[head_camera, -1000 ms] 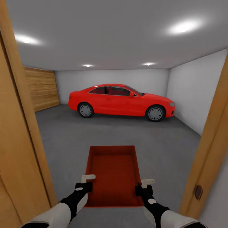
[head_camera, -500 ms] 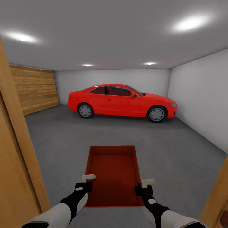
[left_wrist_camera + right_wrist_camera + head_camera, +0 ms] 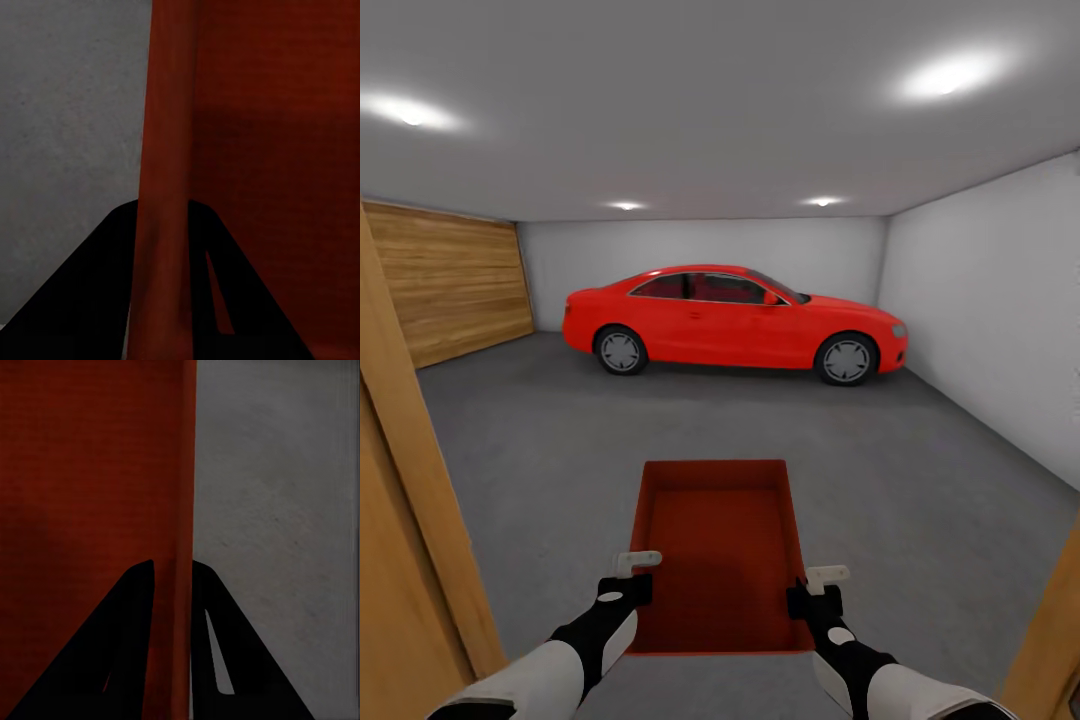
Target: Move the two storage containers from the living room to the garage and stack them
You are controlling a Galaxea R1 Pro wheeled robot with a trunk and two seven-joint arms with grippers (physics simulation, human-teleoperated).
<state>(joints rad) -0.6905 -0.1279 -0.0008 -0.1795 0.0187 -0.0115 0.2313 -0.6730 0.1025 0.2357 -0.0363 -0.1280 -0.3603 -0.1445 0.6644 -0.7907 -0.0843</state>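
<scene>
I hold one orange-red storage container (image 3: 715, 545) level in front of me, above the dark grey garage floor (image 3: 560, 430). My left gripper (image 3: 636, 578) is shut on its left wall and my right gripper (image 3: 812, 590) on its right wall. The left wrist view has that thin wall (image 3: 161, 135) running between the dark fingers of the left gripper (image 3: 161, 217). Likewise the right gripper (image 3: 172, 570) pinches the other wall (image 3: 184, 465). The container is empty. The living room is out of view.
A red car (image 3: 730, 320) is parked across the far end of the garage. A wooden slatted door (image 3: 450, 285) covers the left wall and a white wall (image 3: 980, 320) runs along the right. Wooden door frame edges stand close at left (image 3: 400, 530) and lower right (image 3: 1050, 640).
The view has advanced through the doorway: both door frame edges slid outward and more of the garage shows. The container and both grippers keep the same place in the picture.
</scene>
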